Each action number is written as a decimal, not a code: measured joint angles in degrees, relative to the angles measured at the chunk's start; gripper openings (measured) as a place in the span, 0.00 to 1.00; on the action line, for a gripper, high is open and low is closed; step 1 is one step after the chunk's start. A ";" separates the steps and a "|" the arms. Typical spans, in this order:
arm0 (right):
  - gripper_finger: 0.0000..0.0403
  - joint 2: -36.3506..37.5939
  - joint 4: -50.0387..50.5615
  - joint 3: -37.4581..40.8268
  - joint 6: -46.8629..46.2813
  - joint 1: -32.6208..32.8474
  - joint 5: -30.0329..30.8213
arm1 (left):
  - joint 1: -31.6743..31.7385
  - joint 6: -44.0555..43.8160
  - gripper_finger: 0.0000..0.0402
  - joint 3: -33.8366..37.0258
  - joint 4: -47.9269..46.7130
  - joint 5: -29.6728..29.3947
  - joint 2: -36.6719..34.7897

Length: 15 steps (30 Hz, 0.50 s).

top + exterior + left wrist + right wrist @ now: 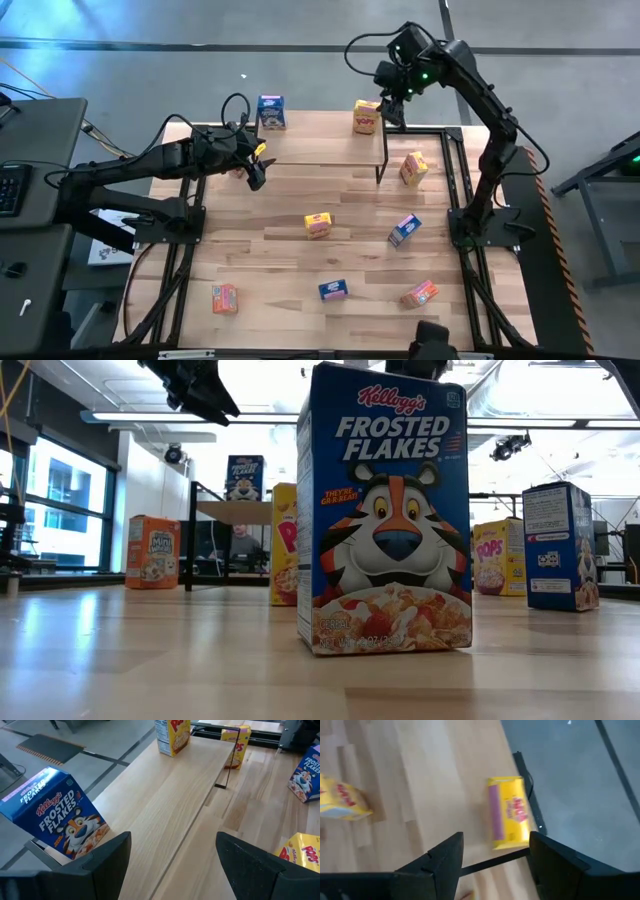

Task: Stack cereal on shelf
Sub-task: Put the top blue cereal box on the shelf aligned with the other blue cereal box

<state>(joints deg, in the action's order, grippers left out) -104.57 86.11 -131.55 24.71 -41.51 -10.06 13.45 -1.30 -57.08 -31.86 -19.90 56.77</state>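
Labels: nearest blue box (385, 510) in low view reads "Kellogg's Frosted Flakes", tiger on front. Blue Frosted Flakes box (271, 112) stands on shelf (320, 145) at its left end; yellow "Pops" box (367, 117) stands at right end. Orange-red box (152, 552) at low view's left, print too small to read. Other boxes scattered on slatted tabletop (270, 260), apart from each other.

Left gripper (255, 168) hovers by shelf's front-left edge, arm reaching in from left, fingers wide apart, nothing held. Right gripper (392, 108) is above shelf's right end, just beside Pops box; fingers spread, empty.

Shelf legs mostly hidden from above; the right wrist view is blurred.
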 joint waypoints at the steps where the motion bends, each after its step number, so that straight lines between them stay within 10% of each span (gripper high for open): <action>1: 0.55 0.02 0.86 -0.58 -0.41 0.60 0.11 | 0.00 0.00 0.70 0.00 0.01 -0.01 0.00; 15: 0.55 4.33 3.93 -0.76 -6.82 13.44 2.38 | 0.02 0.00 0.70 0.00 0.01 -0.01 -0.02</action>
<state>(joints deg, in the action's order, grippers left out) -100.24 90.04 -132.31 17.89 -28.07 -7.68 13.47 -1.30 -57.08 -31.85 -19.92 56.75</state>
